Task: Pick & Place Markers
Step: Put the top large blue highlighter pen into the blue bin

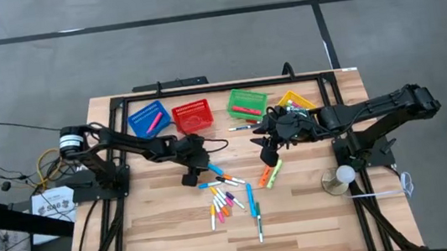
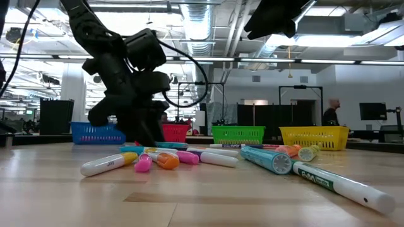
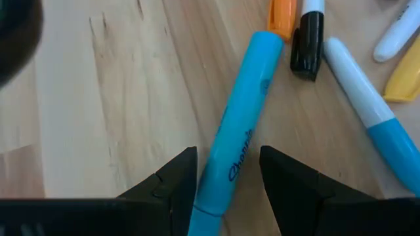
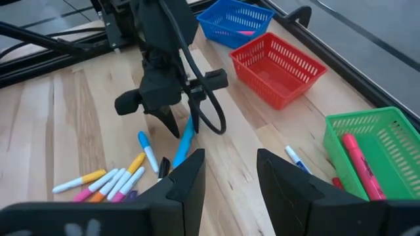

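Several markers lie loose on the wooden table in blue, pink, orange, yellow and green; the low view shows the heap close up. My left gripper is down at the heap's far left edge, open. Its two fingers stand on either side of a light-blue marker that lies flat on the wood. My right gripper is open and holds nothing. It hangs above the table, right of the heap and near the green basket. My left gripper comes from above with its fingers pointing down, across the light-blue marker near one end. The fingers stand very close to the marker's sides, and I cannot tell whether they touch it. The marker lies flat on the table.
Along the far edge stand a blue basket, a red one, the green one and a yellow one. Markers lie in the blue and green baskets, and two more lie on the wood by the green one. A round white object stands by the right arm's base.
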